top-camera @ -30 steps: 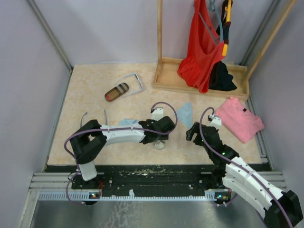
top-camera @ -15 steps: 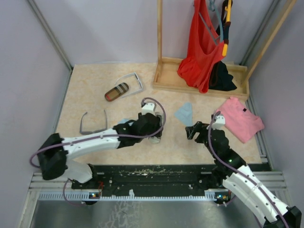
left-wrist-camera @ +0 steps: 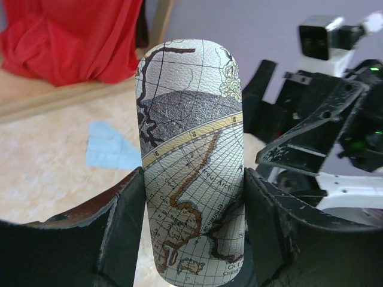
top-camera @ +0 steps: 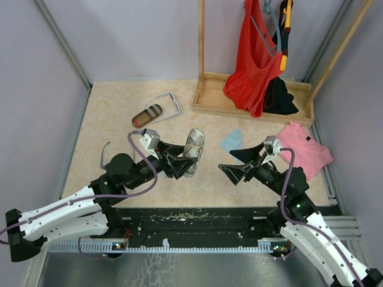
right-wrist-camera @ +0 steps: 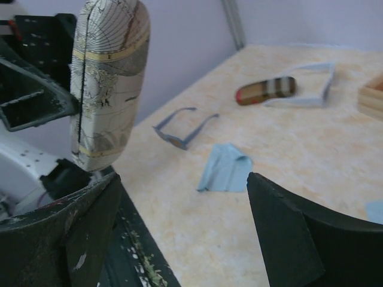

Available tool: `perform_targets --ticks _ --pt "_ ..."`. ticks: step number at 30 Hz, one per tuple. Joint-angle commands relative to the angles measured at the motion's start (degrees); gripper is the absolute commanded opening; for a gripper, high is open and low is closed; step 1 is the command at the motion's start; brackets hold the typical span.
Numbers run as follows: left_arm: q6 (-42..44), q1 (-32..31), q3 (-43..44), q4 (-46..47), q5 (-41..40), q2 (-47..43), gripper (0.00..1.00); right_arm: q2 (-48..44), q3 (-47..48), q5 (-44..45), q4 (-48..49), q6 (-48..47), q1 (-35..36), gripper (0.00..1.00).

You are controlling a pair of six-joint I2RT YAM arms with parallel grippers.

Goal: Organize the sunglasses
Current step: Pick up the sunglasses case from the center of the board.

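My left gripper [top-camera: 187, 156] is shut on a grey map-patterned case [top-camera: 193, 150], held upright off the table; in the left wrist view the case [left-wrist-camera: 191, 155] fills the gap between both fingers [left-wrist-camera: 128, 227]. My right gripper [top-camera: 234, 167] stands open and empty to the right of the case, pointing at it. Its wrist view shows the case [right-wrist-camera: 109, 78] up at the left, apart from the open gripper [right-wrist-camera: 184, 179]. The dark-framed sunglasses [right-wrist-camera: 182, 128] lie open on the table; in the top view the dark pair [top-camera: 106, 150] is partly hidden by my left arm. The white-framed sunglasses [top-camera: 168, 104] lie at the back.
A brown-striped case [top-camera: 146, 115] touches the white pair. One light blue cloth [top-camera: 232, 140] lies mid-table, another [right-wrist-camera: 224, 167] near the dark pair. A pink shirt [top-camera: 302, 150] lies at the right. A wooden rack [top-camera: 210, 95] with a red garment [top-camera: 254, 54] stands at the back.
My left arm has lifted the grey case off the table and drawn back to the left. The right gripper has turned left to face the case and its jaws have spread wider.
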Motion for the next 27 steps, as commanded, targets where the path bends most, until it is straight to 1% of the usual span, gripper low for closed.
perform_targets --ticks 1,4,8,12,15,16,18,20,23,27 --pt "3.1 0.3 -0.4 7.3 6.5 -3.9 0.01 5.7 3.1 -17.4 21.9 5.2 -0.5 0.87" --pt "4.8 0.3 1.3 7.3 7.8 -4.0 0.01 9.2 3.6 -19.2 31.1 8.4 -0.3 0.87" --pt "5.5 0.9 2.3 11.2 11.2 -2.5 0.01 15.5 3.9 -20.7 45.2 13.5 0.7 0.88" --pt "3.6 5.0 3.5 16.2 20.9 -0.5 0.01 20.5 4.2 -21.0 56.7 16.4 1.9 0.88" --pt "0.6 10.2 4.5 20.7 29.9 0.9 0.01 22.4 4.6 -21.0 61.4 16.7 2.8 0.90" --pt "-0.2 11.4 5.1 21.7 33.7 1.5 0.01 23.0 5.0 -21.1 62.1 16.3 3.3 0.90" --pt "-0.9 12.7 6.4 22.9 37.8 2.7 0.01 23.5 5.9 -21.3 62.0 14.4 4.6 0.91" --pt "-0.6 12.8 7.3 23.8 40.3 3.7 0.01 23.8 7.2 -20.8 58.8 10.8 6.3 0.91" --pt "-0.5 12.9 7.9 25.7 43.2 4.5 0.01 23.1 8.4 -17.9 53.0 3.8 9.2 0.91" --pt "-0.9 13.0 8.1 28.9 47.3 5.3 0.00 22.5 8.6 -15.2 51.5 -0.7 11.0 0.91"
